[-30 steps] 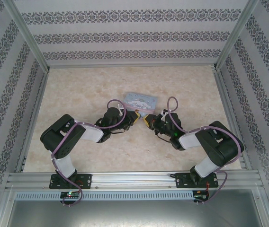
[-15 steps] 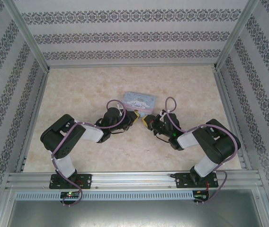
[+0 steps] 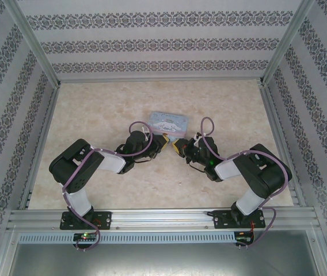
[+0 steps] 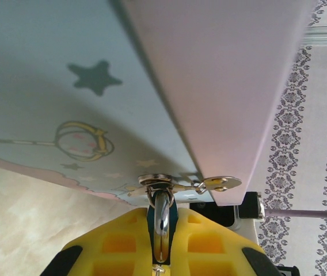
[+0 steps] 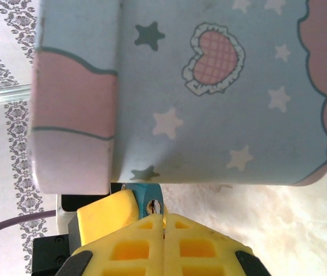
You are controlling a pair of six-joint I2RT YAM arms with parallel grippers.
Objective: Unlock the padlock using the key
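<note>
Right gripper (image 3: 178, 145) has crept left over the last second, now almost meeting left gripper (image 3: 165, 140). Left arm unmoved. Tin (image 3: 168, 121) seems nudged a touch left.

Left fingers narrow, clamped on padlock (image 4: 161, 221). Shackle runs straight ahead of fingertips into hasp (image 4: 209, 184) on tin.

Right fingers pressed fully together. Key not made out, judged pinched in seam.

Padlock's keyhole end sits just ahead of right fingertips, slightly left of seam.

Meaning: approach nearly done, key probably not yet in keyhole. Small leftward alignment likely needed.
</note>
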